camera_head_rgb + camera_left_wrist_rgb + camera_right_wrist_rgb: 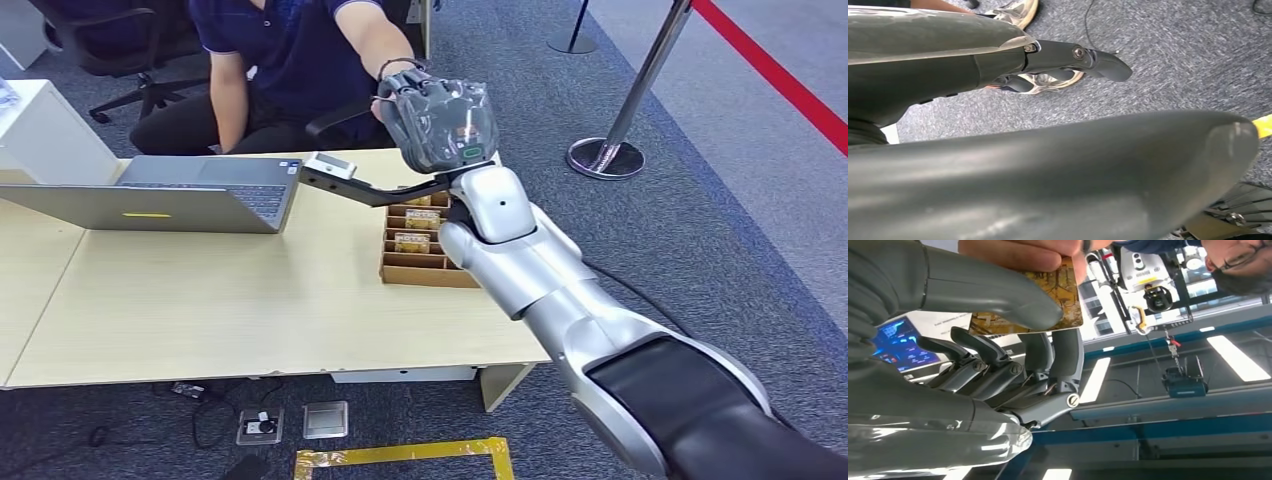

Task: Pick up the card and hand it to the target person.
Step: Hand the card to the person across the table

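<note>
A: Start with the biggest thing. What carries everything?

B: A pale wood counter. An open grey laptop sits toward its far left part, and a brown cardboard box with dividers stands near the far right corner, with gold-patterned cards upright in its slots.

A: And the person?

B: A person in a dark blue shirt sits beyond the far edge, one arm stretched out toward the robot.

A: Where is the right arm?

B: The silver right arm reaches up and across the right side of the counter, passing over the box. The right hand is raised past the far edge, meeting the person's hand.

A: Is it holding the card?

B: Yes. In the right wrist view the gold-brown card is pinched between the grey thumb and the darker fingers. The person's fingers also grip the card on its other edge, so both hold it at once.

A: The left hand?

B: The left wrist view shows the left hand over grey carpet, fingers curved loosely with nothing seen in them; whether it is released or clenched I cannot tell.
</note>
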